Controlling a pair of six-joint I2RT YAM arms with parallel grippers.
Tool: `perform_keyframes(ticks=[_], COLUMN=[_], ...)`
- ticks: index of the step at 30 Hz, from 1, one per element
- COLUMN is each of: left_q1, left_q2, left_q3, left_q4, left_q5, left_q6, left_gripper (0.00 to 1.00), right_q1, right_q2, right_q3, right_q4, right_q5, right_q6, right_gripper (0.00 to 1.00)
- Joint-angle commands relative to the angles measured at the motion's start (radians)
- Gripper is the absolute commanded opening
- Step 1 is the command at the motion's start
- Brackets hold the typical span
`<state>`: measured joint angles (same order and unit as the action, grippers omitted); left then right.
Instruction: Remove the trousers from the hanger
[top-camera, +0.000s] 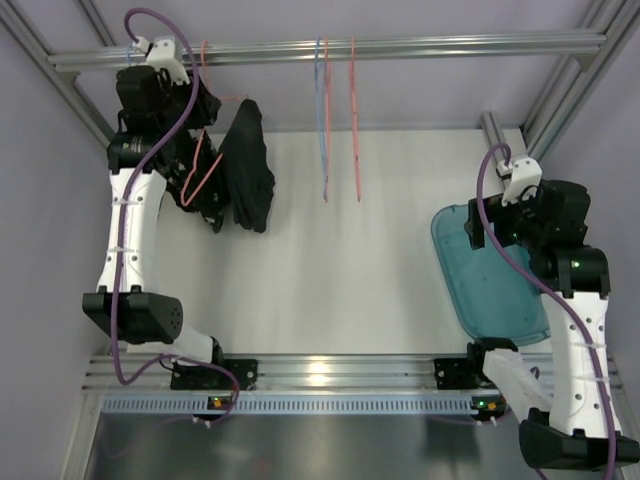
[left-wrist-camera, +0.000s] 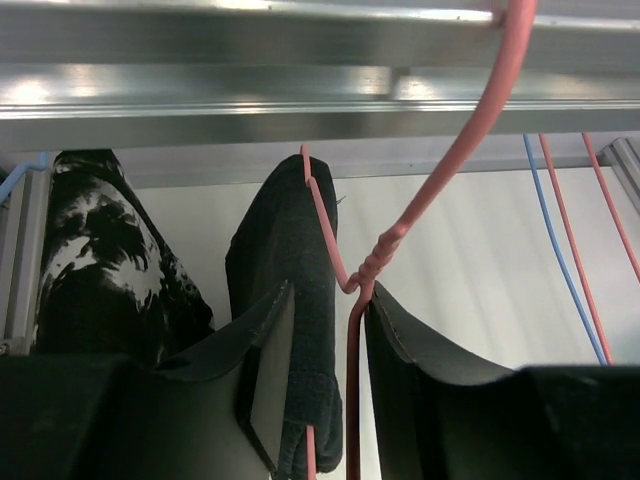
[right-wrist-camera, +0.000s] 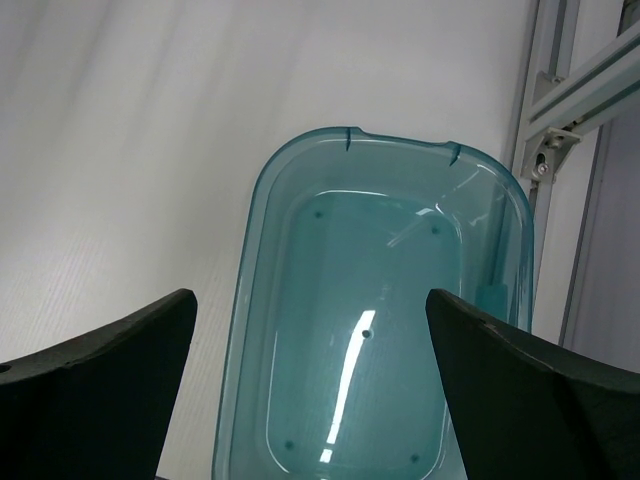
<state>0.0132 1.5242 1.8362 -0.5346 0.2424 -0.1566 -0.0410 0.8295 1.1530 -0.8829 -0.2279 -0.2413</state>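
Observation:
The plain black trousers (top-camera: 247, 165) hang draped over a pink hanger (top-camera: 197, 172) whose hook is on the top rail. In the left wrist view, the hanger's wire (left-wrist-camera: 352, 380) lies between my left gripper's fingers. My left gripper (left-wrist-camera: 330, 295) is closing on it just below the twisted neck, and it also shows in the top view (top-camera: 207, 108). The printed trousers (left-wrist-camera: 95, 265) hang left of it. My right gripper (right-wrist-camera: 310, 300) is open and empty above the teal bin (right-wrist-camera: 255, 300).
A blue hanger (top-camera: 322, 120) and two more pink hangers (top-camera: 353, 120) hang bare from the aluminium rail (top-camera: 420, 46) at the middle. The teal bin (top-camera: 452, 265) sits on the white table at the right, under the right gripper (top-camera: 478, 228). Frame posts stand at the corners.

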Motion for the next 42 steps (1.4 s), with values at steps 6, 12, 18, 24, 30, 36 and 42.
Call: perform_keyframes(ticks=[6, 12, 18, 24, 30, 36, 42], left_q1=[-0.002, -0.002, -0.002, -0.002, -0.002, -0.002, -0.002], left_q2=[0.022, -0.025, -0.171, -0.208, -0.236, -0.332, -0.472], left_q3=[0.015, -0.032, -0.276, -0.302, -0.299, -0.357, -0.443], left_q4=[0.1, 0.192, 0.572, 0.686, 0.739, 0.725, 0.615], left_q5=[0.018, 0.035, 0.043, 0.034, 0.04, 0.052, 0.057], left_q6=[-0.001, -0.026, -0.066, -0.083, -0.089, -0.067, -0.072], left_gripper=[0.29, 0.0, 0.0, 0.0, 0.0, 0.0, 0.0], right_q1=[0.012, 0.012, 0.012, 0.012, 0.012, 0.012, 0.012], right_q2=[-0.012, -0.024, -0.04, -0.033, -0.038, -0.04, -0.118], right_q3=[0.014, 0.007, 0.005, 0.025, 0.033, 0.051, 0.002], right_q4=[0.039, 0.039, 0.045, 0.058, 0.081, 0.061, 0.163], right_q5=[0.015, 0.016, 0.03, 0.018, 0.01, -0.054, -0.149], right_q6=[-0.006, 0.013, 0.005, 0.007, 0.016, 0.004, 0.017], right_gripper=[0.99, 0.99, 0.99, 0.99, 0.99, 0.99, 0.99])
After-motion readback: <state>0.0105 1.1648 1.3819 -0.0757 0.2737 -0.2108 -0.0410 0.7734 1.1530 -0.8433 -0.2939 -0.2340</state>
